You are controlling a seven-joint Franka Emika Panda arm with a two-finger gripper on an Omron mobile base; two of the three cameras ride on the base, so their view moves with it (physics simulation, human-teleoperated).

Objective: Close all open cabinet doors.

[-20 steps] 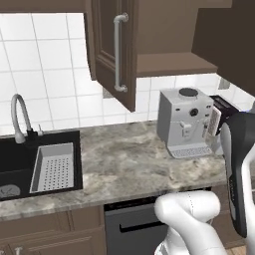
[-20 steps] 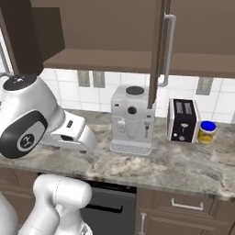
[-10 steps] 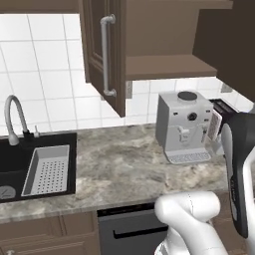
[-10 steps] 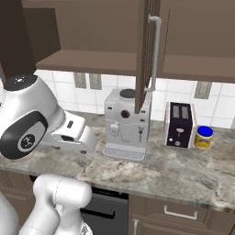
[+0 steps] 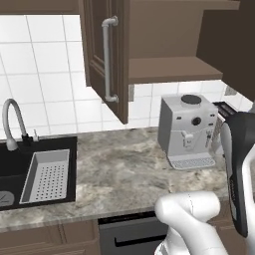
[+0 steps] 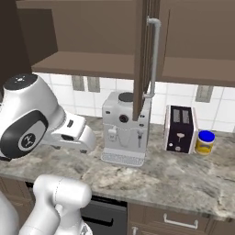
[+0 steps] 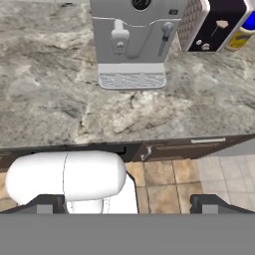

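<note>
1. A tall dark brown wooden wall-cabinet door (image 5: 105,55) with a long vertical silver bar handle (image 5: 106,60) is being shown swung out from the cabinet, standing open over the grey marbled stone counter (image 5: 119,174); in the right base view a second open door (image 6: 143,55) is being seen edge-on above the boxy silver coffee machine (image 6: 125,128).
2. The approach step is judged to be under way: neither door is being touched, and the arm is being held low, in front of the counter.
3. The gripper (image 7: 127,201) is being pointed down along the counter front, with its two dark tips well apart and nothing being held between them (only the very tips are being shown).
4. Next, the hand is likely being called on to rise to one door's outer face and push it shut.
5. A black toaster (image 6: 180,129) and a yellow jar with a blue lid (image 6: 204,142) are being left aside.
</note>
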